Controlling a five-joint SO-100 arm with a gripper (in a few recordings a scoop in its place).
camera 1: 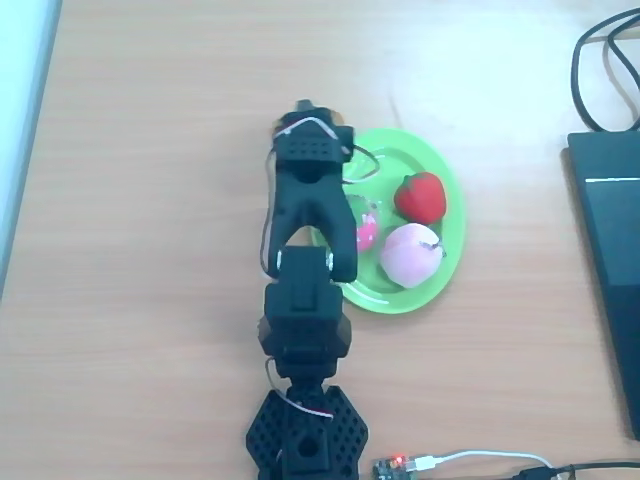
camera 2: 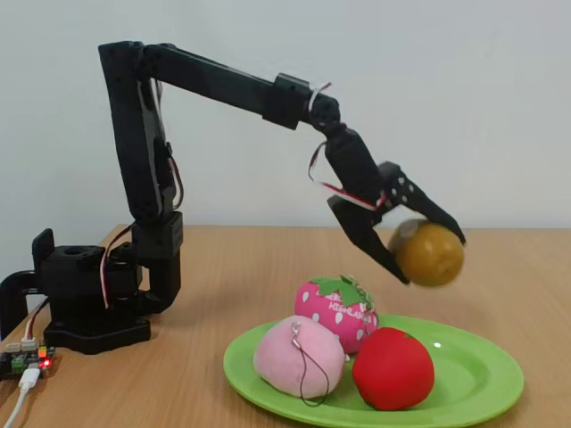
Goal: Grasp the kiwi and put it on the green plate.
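Observation:
In the fixed view my gripper (camera 2: 430, 259) is shut on the kiwi (camera 2: 428, 254), an olive-brown oval held in the air. It hangs a little above and behind the green plate (camera 2: 482, 379), near the plate's far side. In the overhead view the gripper (camera 1: 312, 125) sits at the upper left rim of the green plate (camera 1: 450, 190), and the arm hides most of the kiwi there.
On the plate lie a pink strawberry (camera 2: 337, 303) (camera 1: 367, 232), a pale pink peach (camera 2: 299, 357) (camera 1: 411, 254) and a red fruit (camera 2: 393, 367) (camera 1: 420, 196). A black flat device (camera 1: 605, 270) and cables (camera 1: 600, 60) occupy the right edge. The arm base (camera 1: 305, 435) stands at the near edge.

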